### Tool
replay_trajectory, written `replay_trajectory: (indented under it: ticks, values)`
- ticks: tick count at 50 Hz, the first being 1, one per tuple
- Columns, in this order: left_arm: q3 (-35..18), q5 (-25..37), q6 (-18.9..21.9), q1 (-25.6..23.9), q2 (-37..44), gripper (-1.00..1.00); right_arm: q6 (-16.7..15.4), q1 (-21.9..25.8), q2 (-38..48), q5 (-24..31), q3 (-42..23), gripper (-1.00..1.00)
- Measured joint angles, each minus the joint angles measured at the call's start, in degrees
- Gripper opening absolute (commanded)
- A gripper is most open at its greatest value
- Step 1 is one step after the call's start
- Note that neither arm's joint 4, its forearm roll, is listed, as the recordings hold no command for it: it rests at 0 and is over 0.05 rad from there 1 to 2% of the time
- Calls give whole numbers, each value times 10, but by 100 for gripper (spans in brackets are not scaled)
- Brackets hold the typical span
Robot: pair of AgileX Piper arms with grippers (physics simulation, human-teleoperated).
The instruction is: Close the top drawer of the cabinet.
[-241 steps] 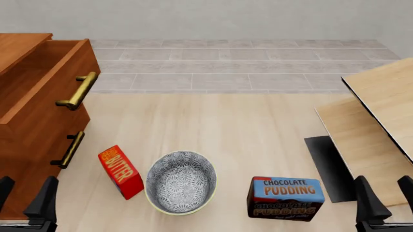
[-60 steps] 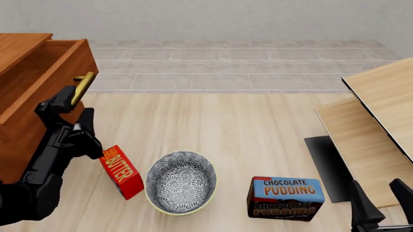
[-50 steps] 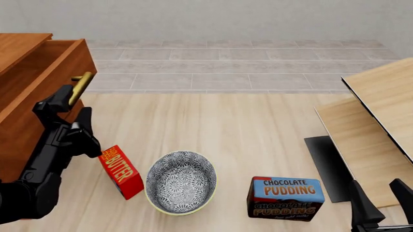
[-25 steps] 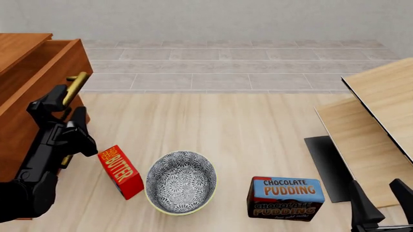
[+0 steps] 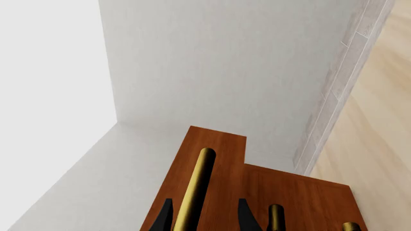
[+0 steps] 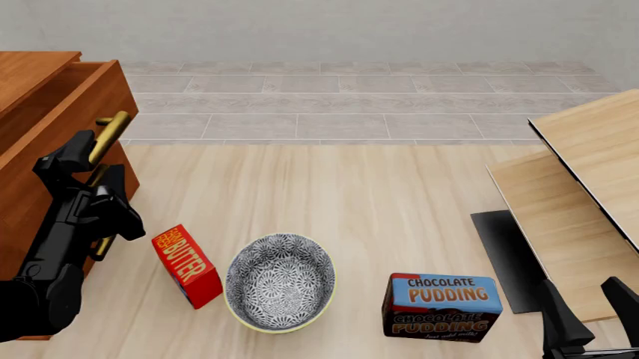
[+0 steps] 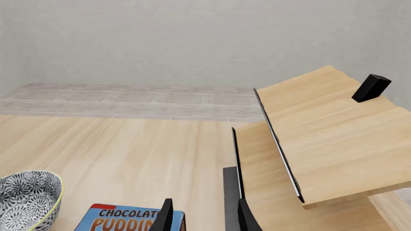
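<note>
The top drawer (image 6: 70, 112) of the cabinet (image 6: 30, 217) sits at about nine o'clock in the front view, its front not yet flush with the carcass. The left gripper (image 6: 88, 168) is at the drawer's brass handle (image 6: 108, 133); in the left wrist view the bar (image 5: 194, 190) runs between the two spread fingers, which straddle it without pinching. The right gripper (image 6: 589, 318) idles at about five o'clock, jaws parted and empty.

Risks, as I judge them: the push goes through the bar alone, so a drift sideways could let the fingers slide off its end. An off-axis shove might jam the drawer aslant in its runners. The forearm hangs just beside the butter box (image 6: 187, 265) and could knock it over.

Counted: one cabinet, three brass handles in the left wrist view, one butter box, one patterned bowl (image 6: 280, 282), one chocolate pudding box (image 6: 441, 307), two pale wooden boards (image 6: 584, 194), two grippers.
</note>
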Motion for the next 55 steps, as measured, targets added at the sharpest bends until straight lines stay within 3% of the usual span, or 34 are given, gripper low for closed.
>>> replay_trajectory:
  ticks: [55]
  values:
    - [-13, 0, -11, 52, 12, 100, -9, 15, 0, 2, 0, 100]
